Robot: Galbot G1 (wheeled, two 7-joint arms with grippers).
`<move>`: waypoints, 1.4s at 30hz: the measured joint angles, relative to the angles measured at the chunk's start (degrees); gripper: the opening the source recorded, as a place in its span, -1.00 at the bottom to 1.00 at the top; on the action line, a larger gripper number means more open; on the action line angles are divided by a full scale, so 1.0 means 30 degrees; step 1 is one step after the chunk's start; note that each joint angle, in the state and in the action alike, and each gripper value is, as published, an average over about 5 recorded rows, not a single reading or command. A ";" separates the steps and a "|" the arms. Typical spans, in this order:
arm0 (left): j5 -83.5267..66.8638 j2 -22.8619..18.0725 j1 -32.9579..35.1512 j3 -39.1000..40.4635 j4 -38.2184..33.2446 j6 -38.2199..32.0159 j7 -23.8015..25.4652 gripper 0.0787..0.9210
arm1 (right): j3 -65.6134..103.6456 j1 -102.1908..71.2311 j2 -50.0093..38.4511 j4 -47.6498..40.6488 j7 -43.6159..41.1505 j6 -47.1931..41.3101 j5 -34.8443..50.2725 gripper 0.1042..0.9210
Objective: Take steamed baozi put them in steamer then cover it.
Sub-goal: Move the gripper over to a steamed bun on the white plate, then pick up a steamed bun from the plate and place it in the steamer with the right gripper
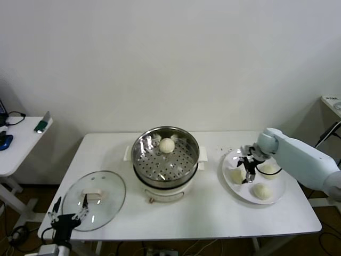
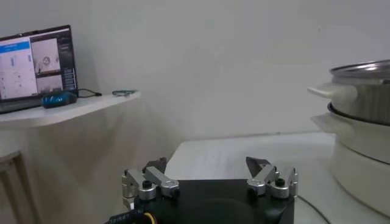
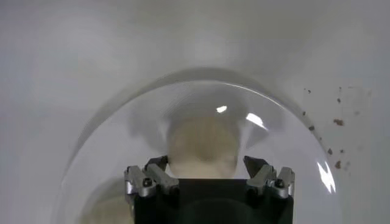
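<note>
The steel steamer (image 1: 165,169) stands on its white pot base at the table's middle, and one steamed baozi (image 1: 167,145) lies at the back of its perforated floor. Three more baozi lie on a white plate (image 1: 230,186) to the right. My right gripper (image 1: 248,166) hangs open over the plate's left bun (image 1: 236,175). In the right wrist view that bun (image 3: 202,143) sits between the spread fingers of the right gripper (image 3: 206,164). The glass cover (image 1: 109,205) lies flat at the front left, and my left gripper (image 1: 66,213) waits open at its near edge.
A white side table (image 1: 21,141) stands to the left and carries a laptop (image 2: 36,67). Dark crumbs (image 3: 338,122) dot the table beside the plate rim (image 3: 122,122). The steamer's side (image 2: 362,91) rises to one side of my left gripper (image 2: 207,165).
</note>
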 measured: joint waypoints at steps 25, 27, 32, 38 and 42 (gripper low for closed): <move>0.0038 -0.0057 0.0178 0.0114 -0.0141 -0.0004 -0.0040 0.77 | -0.1939 0.2890 -0.0063 0.0113 -0.0808 -0.0016 0.2238 0.44; 0.0054 -0.0096 0.0206 0.0197 -0.0199 -0.0002 -0.0040 0.77 | -0.2689 0.3913 0.0001 0.0289 -0.0858 -0.0121 0.3060 0.44; 0.0251 -0.0233 0.0160 0.0474 -0.0364 0.0005 -0.0038 0.77 | -0.4912 0.6926 0.0446 0.0765 -0.0904 -0.0492 0.5638 0.45; 0.0623 -0.0290 0.0217 0.0917 -0.0633 -0.0051 0.0000 0.77 | -0.7284 1.0140 0.1635 0.1370 -0.0713 -0.1095 0.8832 0.46; 0.0746 -0.0298 0.0385 0.1135 -0.0717 -0.0162 -0.0002 0.77 | -0.8304 1.1470 0.2823 0.1638 -0.0431 -0.1634 1.0825 0.45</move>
